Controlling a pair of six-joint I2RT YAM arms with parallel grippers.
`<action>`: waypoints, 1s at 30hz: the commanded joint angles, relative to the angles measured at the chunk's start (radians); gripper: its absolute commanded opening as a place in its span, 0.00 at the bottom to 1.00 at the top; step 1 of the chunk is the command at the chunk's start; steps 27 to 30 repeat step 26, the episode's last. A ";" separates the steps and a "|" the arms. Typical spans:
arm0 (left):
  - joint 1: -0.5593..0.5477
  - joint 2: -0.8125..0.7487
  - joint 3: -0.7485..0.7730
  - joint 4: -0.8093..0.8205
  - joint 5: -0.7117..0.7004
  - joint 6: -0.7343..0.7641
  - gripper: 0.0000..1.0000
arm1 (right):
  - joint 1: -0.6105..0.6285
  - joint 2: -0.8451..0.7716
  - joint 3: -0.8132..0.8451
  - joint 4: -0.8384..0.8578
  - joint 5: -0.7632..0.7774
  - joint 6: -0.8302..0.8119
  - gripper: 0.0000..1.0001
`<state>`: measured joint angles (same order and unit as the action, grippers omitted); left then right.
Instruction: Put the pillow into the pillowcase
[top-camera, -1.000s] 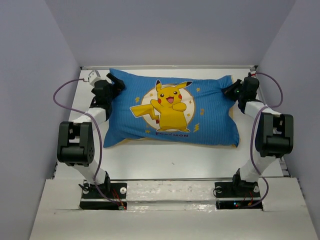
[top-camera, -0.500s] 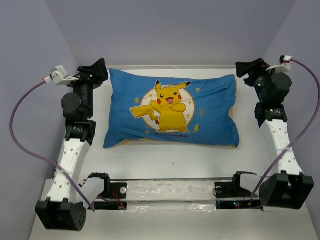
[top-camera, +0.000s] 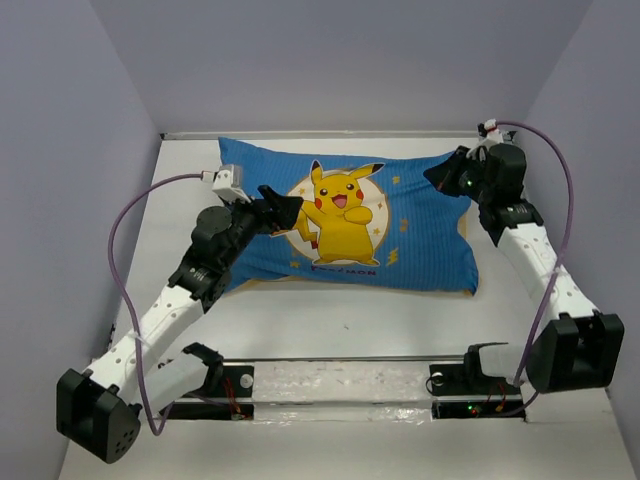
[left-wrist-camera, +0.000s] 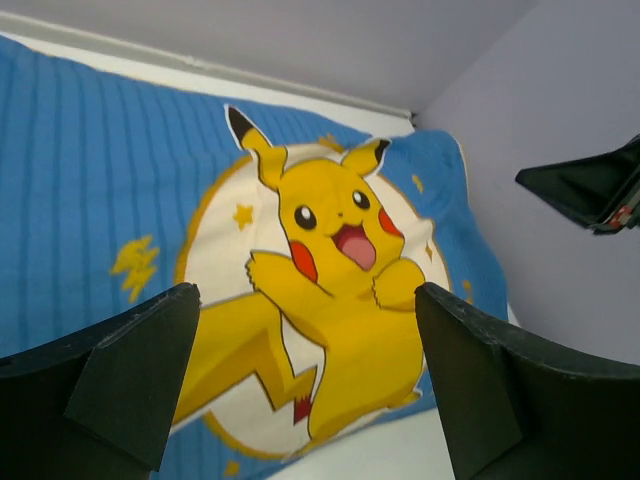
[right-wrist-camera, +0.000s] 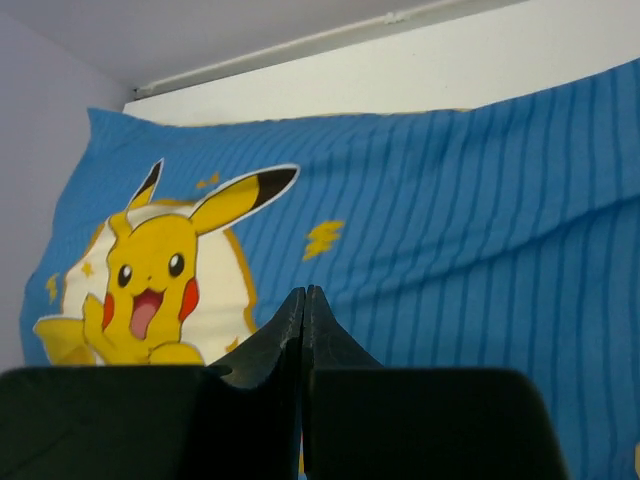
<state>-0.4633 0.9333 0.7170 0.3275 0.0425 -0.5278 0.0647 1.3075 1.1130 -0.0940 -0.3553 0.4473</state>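
Pillowcase (top-camera: 400, 235): plump, Pikachu side up.
Left gripper (top-camera: 288, 212): spread wide, empty, over its left half.
Right gripper (top-camera: 432, 175): fingers pressed together, empty, at its far right corner.

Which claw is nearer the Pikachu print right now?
Left. The left claw, open, is over the pillowcase beside the Pikachu print; the right claw, shut, is at the pillowcase's far right corner, well off the print.

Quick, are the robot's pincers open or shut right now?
Left pincer: open, holding nothing.
Right pincer: shut, nothing between its fingers.
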 joint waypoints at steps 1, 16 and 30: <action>-0.034 -0.175 0.027 -0.002 0.020 0.078 0.99 | 0.009 -0.272 -0.053 0.082 -0.019 -0.012 0.03; -0.035 -0.631 -0.035 -0.231 -0.171 0.342 0.99 | 0.009 -0.830 -0.179 0.042 0.144 0.068 1.00; -0.028 -0.676 -0.088 -0.260 -0.135 0.390 0.99 | 0.009 -0.817 -0.209 0.023 0.144 0.079 1.00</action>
